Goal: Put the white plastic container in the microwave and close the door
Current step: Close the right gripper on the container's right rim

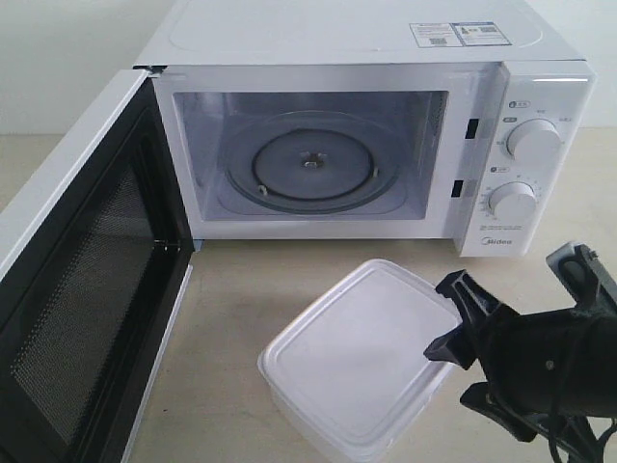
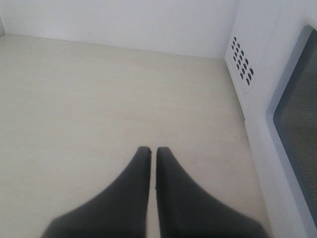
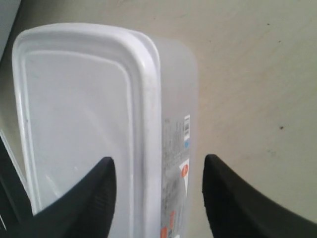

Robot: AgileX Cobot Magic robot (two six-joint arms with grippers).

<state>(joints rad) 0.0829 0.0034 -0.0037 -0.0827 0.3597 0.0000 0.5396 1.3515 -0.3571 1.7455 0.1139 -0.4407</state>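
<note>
The boxy white Midea microwave [image 1: 337, 29] stands with its wide, black-framed mesh door [image 1: 87, 289] swung fully open to the left, baring the round glass turntable [image 1: 310, 164]. The rectangular translucent-white plastic container [image 1: 357, 357], lid on, sits on the pale table [image 1: 241, 289] just in front of the oven, outside the cavity. The right gripper [image 3: 158, 162] straddles the container's labelled side, jaws about half open, one finger over the lid. The left gripper [image 2: 153, 148], fingers together and empty, hangs over bare table beside the door's outer face.
</note>
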